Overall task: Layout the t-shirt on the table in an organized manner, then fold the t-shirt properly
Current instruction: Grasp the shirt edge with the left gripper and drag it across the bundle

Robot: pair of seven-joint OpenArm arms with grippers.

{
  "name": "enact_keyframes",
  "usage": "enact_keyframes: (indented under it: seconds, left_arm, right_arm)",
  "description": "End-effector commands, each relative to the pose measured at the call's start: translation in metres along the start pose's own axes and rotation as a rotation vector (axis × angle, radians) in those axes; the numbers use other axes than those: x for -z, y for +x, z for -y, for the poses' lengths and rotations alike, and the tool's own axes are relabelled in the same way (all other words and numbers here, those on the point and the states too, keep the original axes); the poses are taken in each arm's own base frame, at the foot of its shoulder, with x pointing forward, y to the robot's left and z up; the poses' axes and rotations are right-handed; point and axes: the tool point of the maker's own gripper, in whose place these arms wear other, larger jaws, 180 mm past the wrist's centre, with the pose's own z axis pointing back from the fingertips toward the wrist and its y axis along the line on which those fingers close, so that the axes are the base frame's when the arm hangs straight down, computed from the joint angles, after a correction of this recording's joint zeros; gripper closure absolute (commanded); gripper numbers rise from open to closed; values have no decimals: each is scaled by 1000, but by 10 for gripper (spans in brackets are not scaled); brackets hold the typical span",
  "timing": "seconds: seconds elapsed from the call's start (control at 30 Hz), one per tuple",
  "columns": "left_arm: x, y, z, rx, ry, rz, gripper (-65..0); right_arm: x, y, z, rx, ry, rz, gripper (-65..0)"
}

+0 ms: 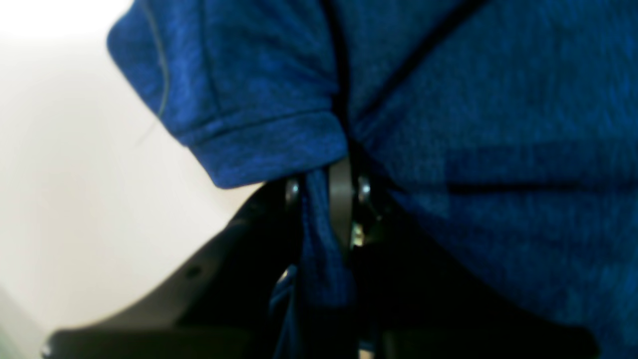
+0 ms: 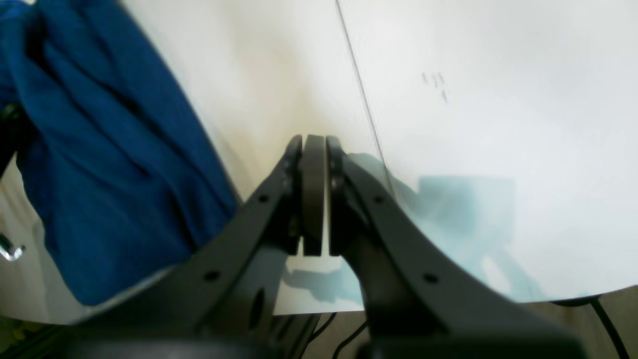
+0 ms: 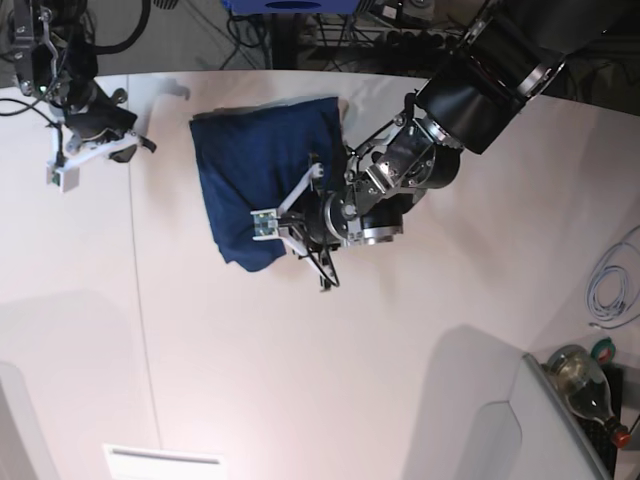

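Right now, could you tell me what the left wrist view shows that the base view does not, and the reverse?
Only the left wrist view shows the grip up close: the left gripper has its fingers shut on a pinched fold of the dark navy blue cloth t-shirt, right beside a hemmed sleeve.

Only the base view shows the whole layout: the garment lying bunched on the large white matte table, the right gripper shut and empty off to the side, and a glass bottle at the lower corner.

Both show the shirt, the tabletop and the left arm's hold.

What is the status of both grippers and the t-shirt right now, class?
Left gripper shut on t-shirt fabric by the sleeve. Right gripper shut, empty, above bare table. T-shirt bunched, not laid flat. Nothing in the way.
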Motion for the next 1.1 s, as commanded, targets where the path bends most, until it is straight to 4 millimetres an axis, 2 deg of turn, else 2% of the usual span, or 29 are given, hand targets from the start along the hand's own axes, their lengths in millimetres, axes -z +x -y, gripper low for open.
enact_keyframes:
  seconds: [0.0, 0.27, 0.4, 0.53, 0.73, 1.0, 1.07]
  left_arm:
    - [-1, 8, -7, 4, 6, 16, 0]
    - [2, 24, -5, 86, -16, 27, 0]
    - [7, 23, 2, 115, -38, 13, 0]
    - [11, 36, -3, 121, -37, 24, 0]
    - [17, 37, -10, 115, -42, 9, 0]
    - [20, 46, -8, 114, -47, 22, 0]
    - [19, 47, -14, 119, -37, 22, 0]
  right_arm:
    - [-4, 12, -3, -8, 11, 39, -9]
    - [-3, 11, -1, -7, 8, 35, -9]
    - [-3, 9, 0, -5, 5, 28, -9]
    - [3, -4, 0, 23, -1, 0, -9]
    - [11, -23, 1, 58, -9, -41, -9]
    - [11, -24, -1, 60, -6, -43, -9]
    - [11, -24, -1, 60, -6, -41, -9]
